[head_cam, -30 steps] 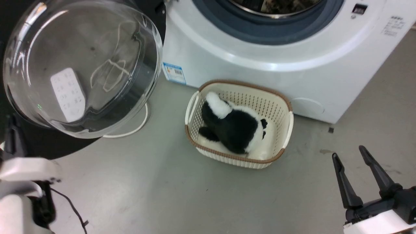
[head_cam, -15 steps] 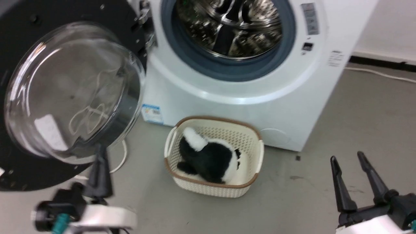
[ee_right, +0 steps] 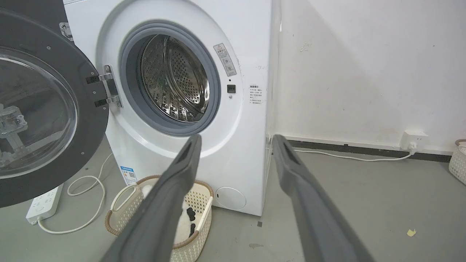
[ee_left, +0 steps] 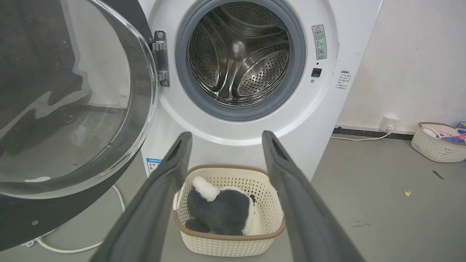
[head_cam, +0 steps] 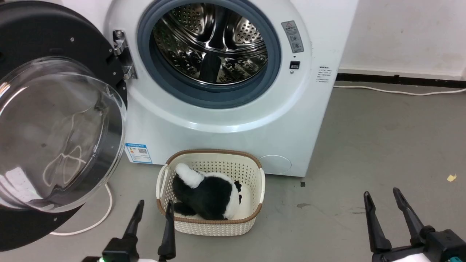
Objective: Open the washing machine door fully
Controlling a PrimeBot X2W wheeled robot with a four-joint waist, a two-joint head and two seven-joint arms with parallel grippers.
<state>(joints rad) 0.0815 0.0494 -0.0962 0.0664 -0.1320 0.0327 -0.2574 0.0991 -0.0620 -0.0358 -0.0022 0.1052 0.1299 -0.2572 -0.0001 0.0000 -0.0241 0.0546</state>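
Left tool (head_cam: 154, 204): fingers spread, holding nothing, low and just beside the near-left corner of the basket (head_cam: 213, 150), apart from the door.
Right tool (head_cam: 381, 192): also spread and empty, well off to the right above bare floor.
Washing machine door (head_cam: 54, 123): swung out on its hinge (head_cam: 122, 54) to the machine's left, glass bowl facing the robot.
Washing machine (head_cam: 225, 131): drum (head_cam: 211, 43) opening wholly uncovered.
Progress: the door looks at or near the end of its swing.
Risk, door: nothing holds it, so it could drift back.
Risk, pushing: a further shove might slip on the glossy glass or strain the hinge.
Risk, clutter: a low left reach could knock the basket with its plush toy (head_cam: 205, 194) or snag the white cable (head_cam: 98, 218).
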